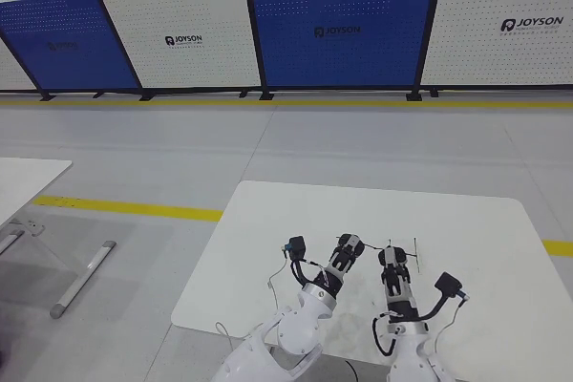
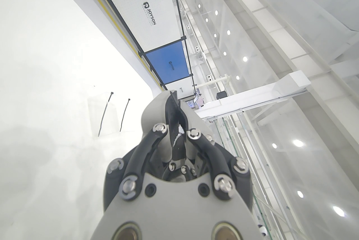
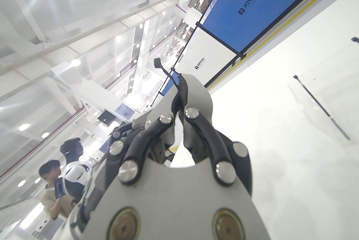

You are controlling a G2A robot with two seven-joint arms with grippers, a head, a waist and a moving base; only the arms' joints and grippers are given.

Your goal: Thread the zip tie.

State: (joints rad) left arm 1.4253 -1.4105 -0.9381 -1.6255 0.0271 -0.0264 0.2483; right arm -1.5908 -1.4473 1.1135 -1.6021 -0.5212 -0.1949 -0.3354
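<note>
My right gripper [image 3: 181, 81] is shut on a black zip tie [image 3: 164, 70]; the tie's head end sticks out past the fingertips into the air. My left gripper [image 2: 175, 100] is shut, and I see nothing between its pads. In the top view both grippers hover close together over the near part of the white table [image 1: 477, 229], the left one [image 1: 349, 250] beside the right one [image 1: 392, 256]. Two more black zip ties [image 2: 105, 114] lie side by side on a clear plastic sheet [image 3: 308, 95], just beyond the right gripper [image 1: 416, 253].
The table's near left edge [image 1: 196, 286] is close to the left arm. A second white table [image 1: 19, 181] stands far left, with a metal tube [image 1: 81, 277] on the floor beside it. Blue and white panels [image 1: 344, 43] line the back.
</note>
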